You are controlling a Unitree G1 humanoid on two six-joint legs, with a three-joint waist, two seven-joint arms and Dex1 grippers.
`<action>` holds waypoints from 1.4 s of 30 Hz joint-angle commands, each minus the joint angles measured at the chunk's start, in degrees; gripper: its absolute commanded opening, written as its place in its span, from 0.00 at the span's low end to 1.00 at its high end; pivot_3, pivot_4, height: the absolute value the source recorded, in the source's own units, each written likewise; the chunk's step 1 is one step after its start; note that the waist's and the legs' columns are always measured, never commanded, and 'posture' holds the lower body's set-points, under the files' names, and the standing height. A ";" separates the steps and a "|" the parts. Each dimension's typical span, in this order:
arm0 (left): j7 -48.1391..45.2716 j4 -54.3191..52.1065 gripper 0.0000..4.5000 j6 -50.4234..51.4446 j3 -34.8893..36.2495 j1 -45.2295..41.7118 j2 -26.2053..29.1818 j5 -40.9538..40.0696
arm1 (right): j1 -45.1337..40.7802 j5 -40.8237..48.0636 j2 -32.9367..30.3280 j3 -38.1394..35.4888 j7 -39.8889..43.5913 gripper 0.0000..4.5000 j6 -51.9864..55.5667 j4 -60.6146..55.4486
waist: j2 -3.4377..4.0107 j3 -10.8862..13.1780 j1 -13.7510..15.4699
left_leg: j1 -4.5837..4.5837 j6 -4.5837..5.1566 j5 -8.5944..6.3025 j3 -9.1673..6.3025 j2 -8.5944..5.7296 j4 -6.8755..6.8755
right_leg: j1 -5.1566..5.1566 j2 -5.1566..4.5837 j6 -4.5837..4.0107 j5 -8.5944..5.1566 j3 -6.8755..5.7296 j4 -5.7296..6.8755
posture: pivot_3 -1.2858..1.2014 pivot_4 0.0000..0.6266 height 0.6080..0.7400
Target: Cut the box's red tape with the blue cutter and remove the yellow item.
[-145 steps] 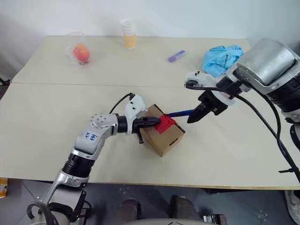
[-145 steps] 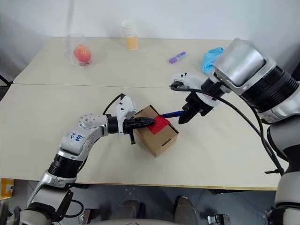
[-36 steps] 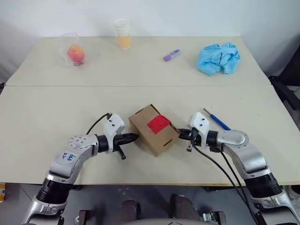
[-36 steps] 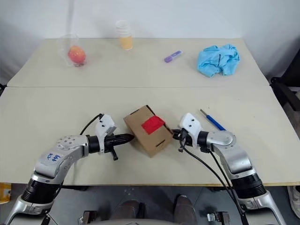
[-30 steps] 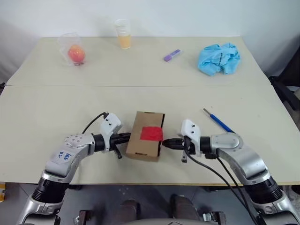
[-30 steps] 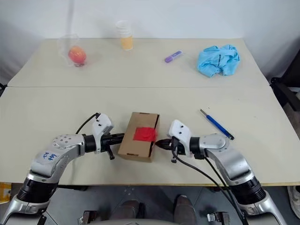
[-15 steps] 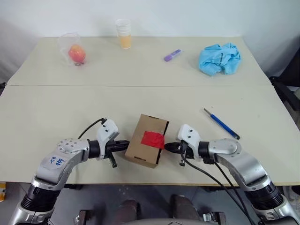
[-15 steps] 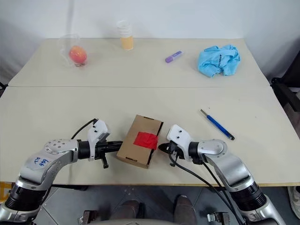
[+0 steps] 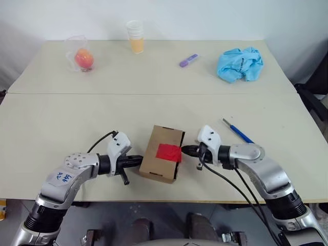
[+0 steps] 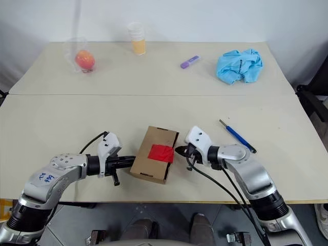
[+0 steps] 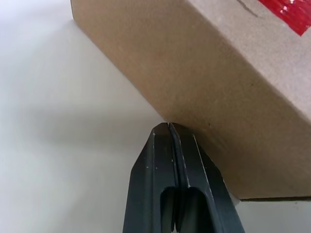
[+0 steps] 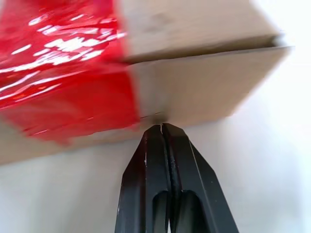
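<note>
The brown box [image 9: 156, 166] lies near the table's front edge, with the red tape [image 9: 169, 152] across its top seam and down its right side. My left gripper [image 9: 138, 160] is shut, and its tip [image 11: 168, 127] presses against the box's left wall. My right gripper [image 9: 185, 150] is also shut, and its tip [image 12: 161, 127] touches the box's right edge beside the red tape [image 12: 63, 87]. The blue cutter [image 9: 238, 131] lies loose on the table behind my right arm. The yellow item is partly visible.
At the back of the table stand an orange-red fruit in clear plastic [image 9: 83, 58], a cup of orange liquid [image 9: 136, 38], a purple marker [image 9: 188, 60] and a crumpled blue cloth [image 9: 240, 64]. A seam [image 9: 61, 94] crosses the table behind the box.
The cutter, earlier held at the tape by my right gripper, now lies on the table. Both shut grippers have turned the box between them. The right one has since slid along its right side.
</note>
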 commanded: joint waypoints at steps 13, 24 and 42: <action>-5.19 4.04 0.00 -5.85 -1.04 -5.05 4.79 3.50 | -3.52 -0.35 -3.74 -6.34 1.65 0.01 -0.54 4.38 | 0.00 0.00 0.14 | -0.03 0.00 0.00 -0.01 -0.02 0.01 | -0.02 0.00 0.00 0.00 -0.02 0.01 | 0.52 0.24 1.00; -12.05 5.02 0.00 2.21 0.67 -22.03 -1.37 -10.14 | -7.93 26.05 -3.83 -25.03 -6.57 0.67 49.22 -14.80 | -0.03 -0.01 -0.03 | -0.02 0.02 0.01 -0.02 0.02 0.03 | 0.02 0.01 -0.01 0.00 -0.02 0.04 | 0.52 0.24 1.00; -8.18 7.64 0.00 -4.03 -8.94 -17.90 -3.72 1.50 | -8.79 21.96 1.57 -14.94 -16.96 0.90 46.29 -11.80 | -0.03 -0.01 -0.02 | -0.01 0.03 0.02 -0.01 -0.04 0.02 | -0.04 0.00 -0.01 0.00 0.03 0.10 | 0.52 0.24 1.00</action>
